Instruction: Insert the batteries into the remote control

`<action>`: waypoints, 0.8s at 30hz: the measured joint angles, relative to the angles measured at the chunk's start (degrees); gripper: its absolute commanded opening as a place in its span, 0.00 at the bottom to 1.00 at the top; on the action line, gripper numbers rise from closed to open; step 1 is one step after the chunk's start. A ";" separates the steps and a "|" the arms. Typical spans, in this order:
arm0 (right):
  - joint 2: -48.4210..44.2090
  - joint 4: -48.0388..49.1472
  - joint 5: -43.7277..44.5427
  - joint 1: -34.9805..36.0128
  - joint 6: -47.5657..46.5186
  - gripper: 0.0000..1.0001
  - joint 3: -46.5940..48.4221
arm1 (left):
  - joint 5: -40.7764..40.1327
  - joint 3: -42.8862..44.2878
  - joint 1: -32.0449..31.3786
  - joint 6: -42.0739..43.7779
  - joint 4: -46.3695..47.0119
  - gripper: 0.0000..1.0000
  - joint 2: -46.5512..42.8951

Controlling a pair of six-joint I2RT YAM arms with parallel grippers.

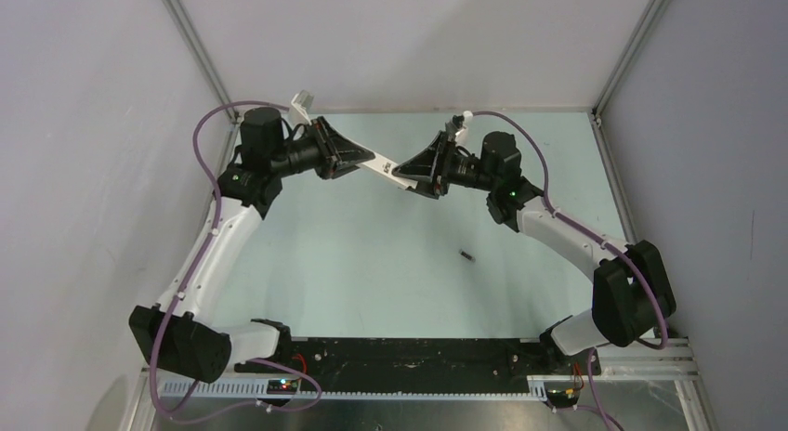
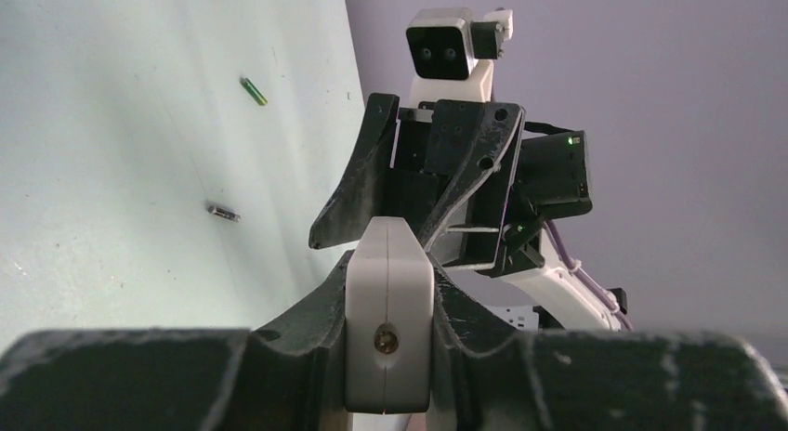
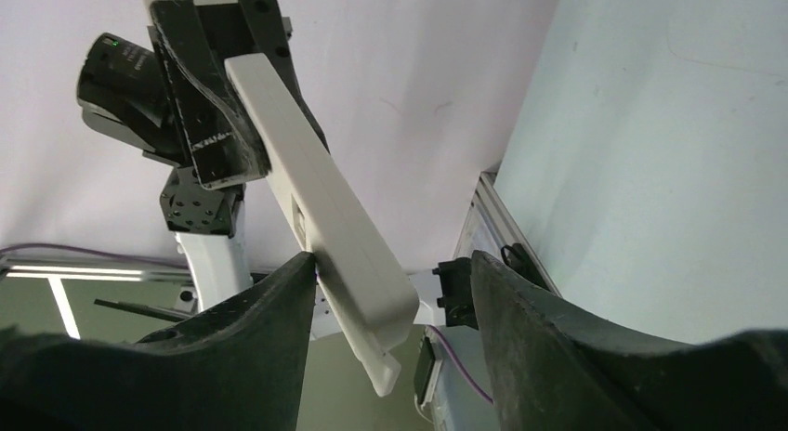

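The left end effector (image 1: 364,158) is clenched on one end of the white remote control (image 1: 383,168), holding it in the air above the far middle of the pale green counter (image 1: 372,264). The right end effector (image 1: 409,176) is released, its fingers spread either side of the other end. A battery (image 2: 223,213) and a second battery (image 2: 253,90) lie apart on the counter.

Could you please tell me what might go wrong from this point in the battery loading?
The remote control is clamped in mid-air by the left gripper alone, at one end. The right gripper has its jaws apart around the other end, so the remote may sag or slip. Both batteries lie loose on the table and could roll if nudged.
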 measured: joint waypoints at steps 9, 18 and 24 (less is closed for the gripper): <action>0.00 -4.70 0.00 -0.15 -2.32 0.49 0.00 | -0.79 0.00 0.04 1.97 0.44 0.00 2.78; 0.00 -8.90 0.13 -0.20 -4.26 0.37 0.24 | -2.05 0.00 0.09 5.92 0.59 0.00 3.54; 0.00 -12.92 0.24 -0.20 -6.08 0.26 0.24 | -2.67 0.00 0.39 7.78 1.60 0.00 3.85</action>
